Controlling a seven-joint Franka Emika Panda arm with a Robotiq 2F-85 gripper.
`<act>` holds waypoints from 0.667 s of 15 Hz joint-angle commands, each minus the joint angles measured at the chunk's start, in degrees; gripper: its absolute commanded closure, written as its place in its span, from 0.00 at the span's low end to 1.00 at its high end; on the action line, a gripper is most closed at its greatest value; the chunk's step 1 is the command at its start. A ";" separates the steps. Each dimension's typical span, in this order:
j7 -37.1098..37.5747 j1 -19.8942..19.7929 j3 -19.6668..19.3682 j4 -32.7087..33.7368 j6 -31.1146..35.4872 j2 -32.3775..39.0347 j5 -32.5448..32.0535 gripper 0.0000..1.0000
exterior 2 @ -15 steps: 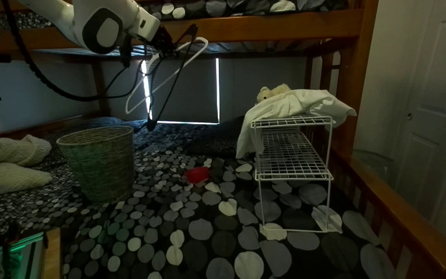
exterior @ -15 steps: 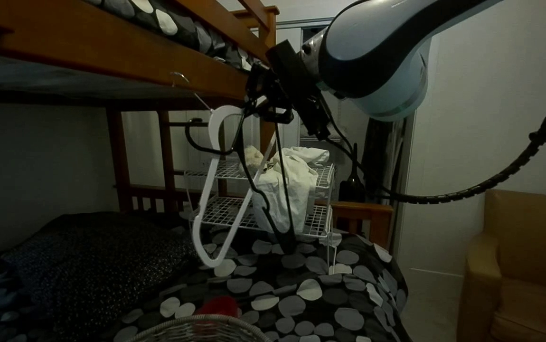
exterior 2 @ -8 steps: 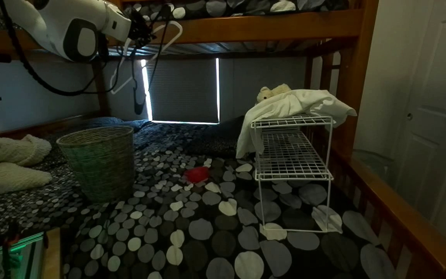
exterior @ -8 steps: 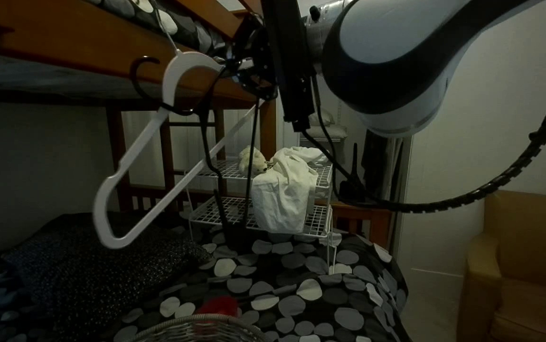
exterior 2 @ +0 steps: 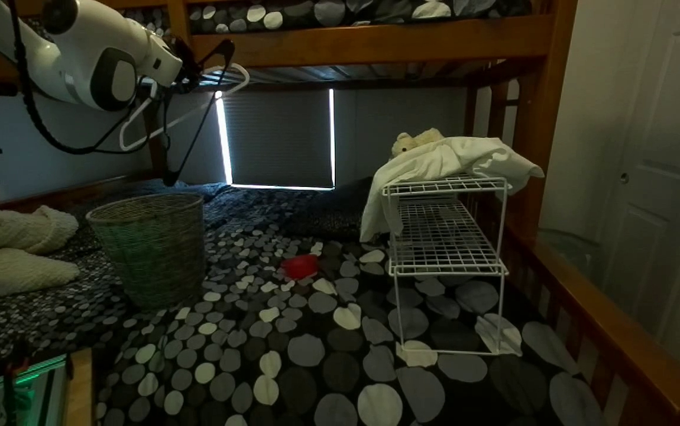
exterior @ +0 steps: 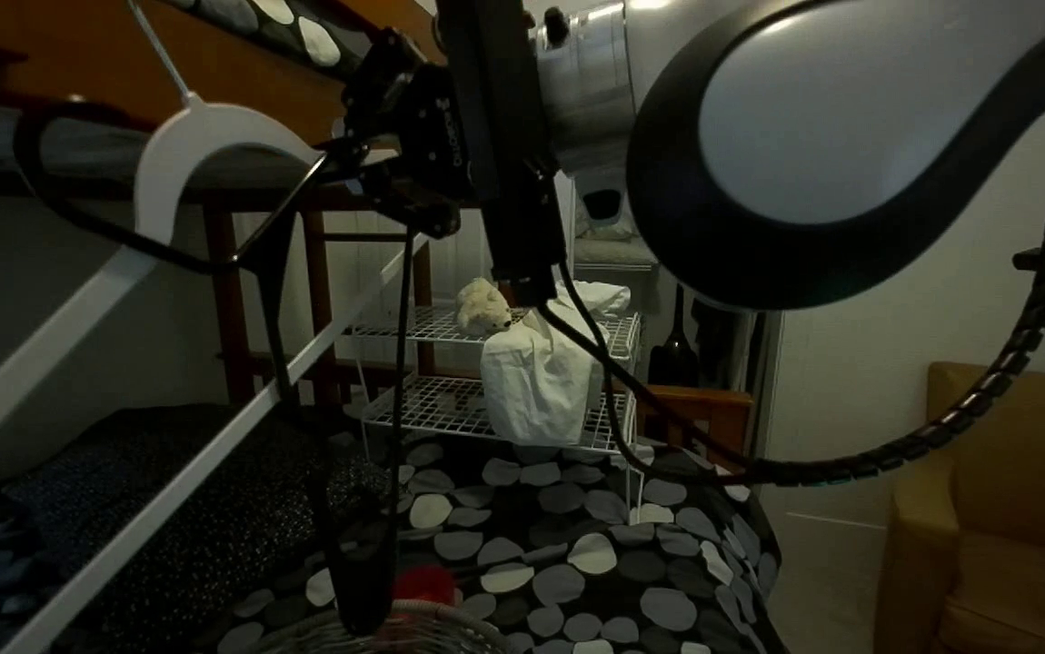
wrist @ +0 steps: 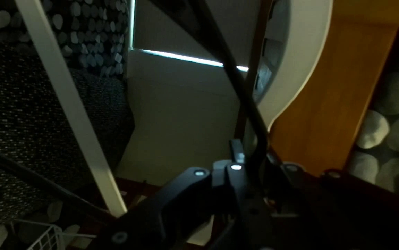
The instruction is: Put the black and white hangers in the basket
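Observation:
My gripper [exterior: 350, 163] is shut on the white hanger [exterior: 41, 352] and the black hanger [exterior: 363, 572], near their necks. Both hang tilted in the air. In an exterior view, the white hanger [exterior 2: 242, 72] and the lower end of the black hanger [exterior 2: 170, 177] show above the rim of the wicker basket [exterior 2: 151, 254]. In the other picture the basket [exterior: 463, 627] shows only its rim, with the black hanger's end in front of it. In the wrist view the black hanger [wrist: 236, 74] runs into the jaws of my gripper [wrist: 255, 156], beside the white hanger [wrist: 310, 52].
A white wire rack [exterior 2: 446, 269] with a white cloth [exterior 2: 464, 157] and a teddy bear [exterior 2: 414, 142] stands on the bed. A red object [exterior 2: 300, 266] lies near the basket. The upper bunk's wooden rail [exterior 2: 375, 44] is close to the gripper. A fluffy blanket [exterior 2: 15, 272] lies beside the basket.
My gripper has carried both hangers towards the basket side, left in both exterior views and larger in one. The hangers have swung and tilted. The basket has not moved.

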 commanded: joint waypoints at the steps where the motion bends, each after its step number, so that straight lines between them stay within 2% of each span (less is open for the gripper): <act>1: 2.95 2.23 -2.63 -1.62 -3.90 1.62 -2.43 0.96; 6: 5.85 7.78 -5.91 -0.34 -10.64 6.50 -8.04 0.96; 8: 2.29 5.31 -4.18 -0.45 -11.75 7.96 -6.52 0.96; 9: -0.38 1.45 -1.72 -0.82 -12.47 7.95 -4.70 0.96; 10: -4.78 -1.53 -0.83 -1.89 -12.33 7.60 -1.80 0.96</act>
